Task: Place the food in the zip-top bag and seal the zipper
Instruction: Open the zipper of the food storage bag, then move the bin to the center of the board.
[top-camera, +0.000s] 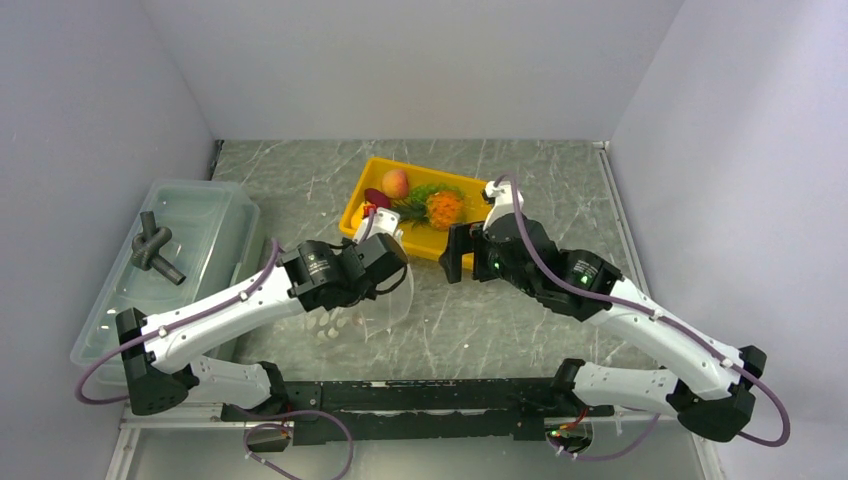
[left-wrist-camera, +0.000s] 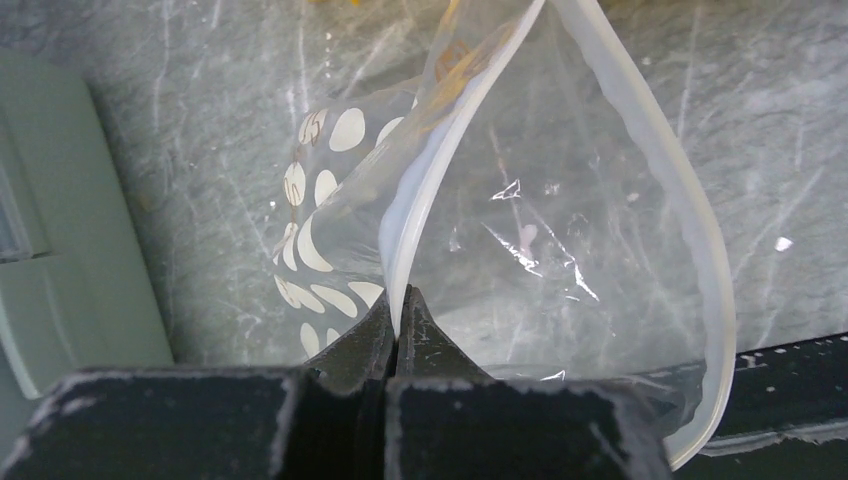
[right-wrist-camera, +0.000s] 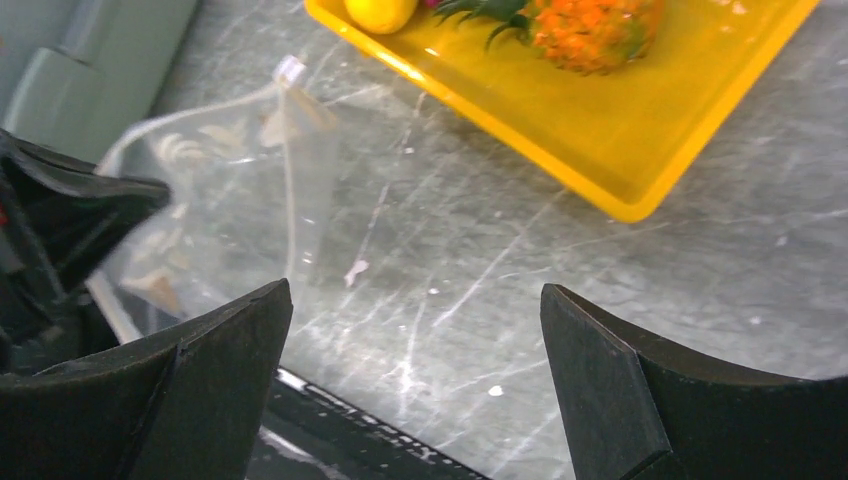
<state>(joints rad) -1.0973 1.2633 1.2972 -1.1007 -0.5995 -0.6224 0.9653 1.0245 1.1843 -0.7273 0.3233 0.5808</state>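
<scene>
**Zip-top bag (left-wrist-camera: 560, 230):** clear w/ white dots, sitting front-left of ctr and held by its mouth edge. The dotted body is low over the tabletop (top-camera: 520, 320); I can't tell if it rests there. The mouth stands open in a teardrop loop, and the zipper (left-wrist-camera: 700, 250) that rims it is unsealed. Thru the clear wall I see only marbled tabletop.

**Yellow tray (right-wrist-camera: 640, 130), rear ctr:** it holds the food.
- The pineapple (top-camera: 443, 208) lies on its side w/ the green crown pointing left.
- The peach-coloured fruit (top-camera: 395, 183) is at the far corner.
- The dark red piece (top-camera: 376, 197) is just beside the peach-coloured fruit.
- Grape bunch: I can't make it out.

**Left end effector (left-wrist-camera: 398, 310):** clenched, jaws pinched together on the zipper strip at one side of the mouth. It grasps the bag and nothing else. The bag hangs down from the fingers, toward the front of the table.

**Right end effector (right-wrist-camera: 415, 295):** released, jaws spread wide, nothing btwn them, touching nothing. It hovers over bare tabletop btwn the bag and the tray's near rim. In its wrist view the bag mouth lies to the left, apart from the fingers.

**Far left:** translucent lidded bin (top-camera: 190, 250), lid on, w/ a dark pipe-shaped piece (top-camera: 153, 250) at the lid.
</scene>
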